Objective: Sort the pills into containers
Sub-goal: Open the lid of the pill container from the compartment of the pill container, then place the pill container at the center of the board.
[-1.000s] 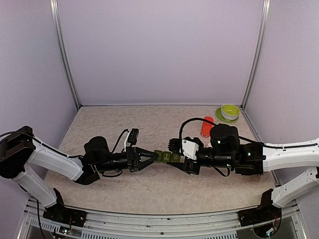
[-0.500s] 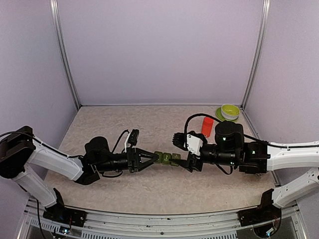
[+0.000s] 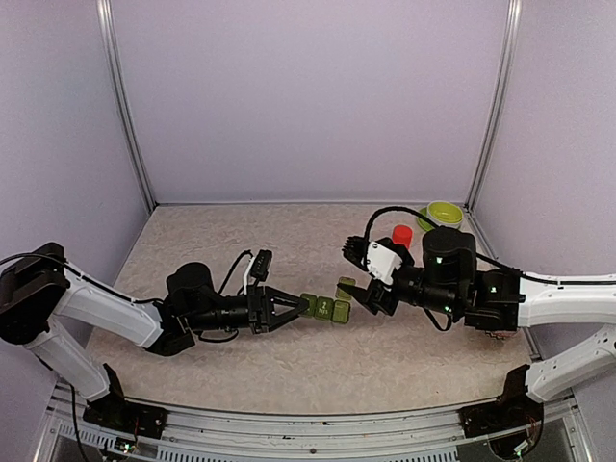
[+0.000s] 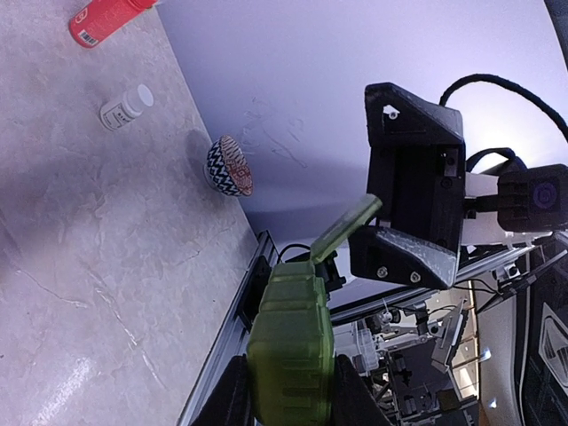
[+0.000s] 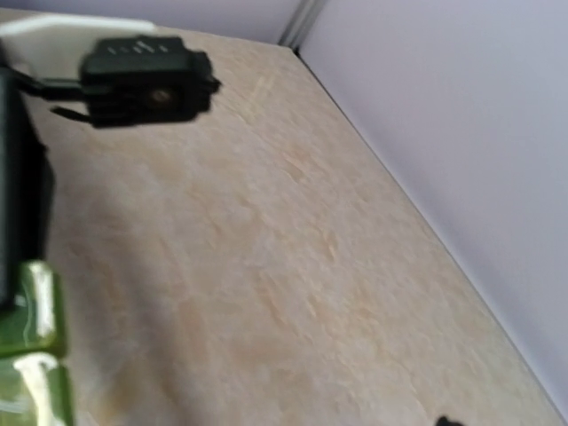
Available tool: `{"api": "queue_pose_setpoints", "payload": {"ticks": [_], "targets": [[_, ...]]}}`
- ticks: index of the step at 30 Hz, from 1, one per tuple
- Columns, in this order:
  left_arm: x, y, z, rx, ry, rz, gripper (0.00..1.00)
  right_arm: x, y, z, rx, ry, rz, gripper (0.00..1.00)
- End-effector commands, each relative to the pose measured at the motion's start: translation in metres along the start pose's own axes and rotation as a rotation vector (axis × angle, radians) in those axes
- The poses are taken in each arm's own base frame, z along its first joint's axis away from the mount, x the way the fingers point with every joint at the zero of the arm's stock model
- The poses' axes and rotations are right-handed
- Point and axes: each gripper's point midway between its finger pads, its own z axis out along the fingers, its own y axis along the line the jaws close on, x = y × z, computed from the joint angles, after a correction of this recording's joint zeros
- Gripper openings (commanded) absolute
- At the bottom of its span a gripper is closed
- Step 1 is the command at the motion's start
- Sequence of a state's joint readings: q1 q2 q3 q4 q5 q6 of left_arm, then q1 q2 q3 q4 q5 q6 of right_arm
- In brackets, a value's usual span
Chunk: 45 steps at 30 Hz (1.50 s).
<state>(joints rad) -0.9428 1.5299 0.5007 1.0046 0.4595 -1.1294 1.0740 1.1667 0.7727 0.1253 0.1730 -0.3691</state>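
Nearest the rail we see a small zigzag-pattern bowl point(image 4: 229, 166) on the worktop point(image 3: 241, 245). Mid-worktop, the left hand point(image 3: 302, 308) comes in from the left with its fingers clamped on one end of the containers point(image 3: 330, 309). That's the dark-green three-box strip, and it sticks out toward the right arm. The strip is held up clear of the worktop. The box farthest from that grip has its lid point(image 4: 348, 226) hinged up. The right hand point(image 3: 354, 294) sits right at that lid, with the lid's tip at the gap between its jaws. They don't pinch it. The right wrist view is blurred, with green only at its left edge. Further back is a tiny clear bottle point(image 4: 126, 106) with a white cap, then the red-orange bottle point(image 3: 401, 238) standing upright. In the far right corner sit stacked light-green dishes point(image 3: 444, 213).
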Motion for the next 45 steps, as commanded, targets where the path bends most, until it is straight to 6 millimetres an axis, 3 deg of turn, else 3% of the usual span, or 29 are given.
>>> {"api": "queue_pose_setpoints", "payload": {"ticks": [1,20,32,40,45], "targets": [[-0.003,-0.014,0.006,0.040,0.012,0.046,0.14,0.006,-0.015,0.005,0.070,0.028,0.012,0.73],[0.003,-0.017,0.006,0.046,0.026,0.068,0.14,0.038,-0.013,0.021,0.052,0.153,0.027,0.73],[0.002,-0.014,0.000,0.031,0.005,0.073,0.14,0.042,-0.002,0.023,-0.016,0.171,0.036,0.73],[-0.003,-0.002,-0.001,-0.024,-0.018,0.068,0.14,0.030,-0.043,0.013,0.135,0.154,0.107,0.78],[-0.007,0.008,-0.001,-0.055,-0.029,0.062,0.15,0.031,-0.054,0.006,0.168,0.159,0.138,0.87]]}}
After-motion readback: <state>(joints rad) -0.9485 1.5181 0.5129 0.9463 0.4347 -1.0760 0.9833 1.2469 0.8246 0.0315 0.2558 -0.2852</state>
